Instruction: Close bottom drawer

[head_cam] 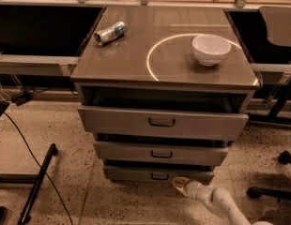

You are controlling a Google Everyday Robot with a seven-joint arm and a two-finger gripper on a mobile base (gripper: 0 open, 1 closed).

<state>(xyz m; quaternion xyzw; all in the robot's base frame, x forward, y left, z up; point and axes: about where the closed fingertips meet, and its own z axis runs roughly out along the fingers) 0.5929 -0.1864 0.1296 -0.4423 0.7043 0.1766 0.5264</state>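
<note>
On the cabinet top [136,60], smooth and grey-brown, a dented metal can [110,33] lies on its side at left and a round white bowl [210,49] sits at right. Lowest below, the bottom drawer [131,173] is flat-fronted and only slightly out. Just right of its small dark bar handle [159,176], the cream-tipped gripper [179,183] is at the drawer front, probably placed to push it home. The gripper is closed.

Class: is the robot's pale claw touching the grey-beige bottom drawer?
Yes. The camera view shows the pale claw at the lower edge of the grey-beige bottom drawer, pushing it in.
</note>
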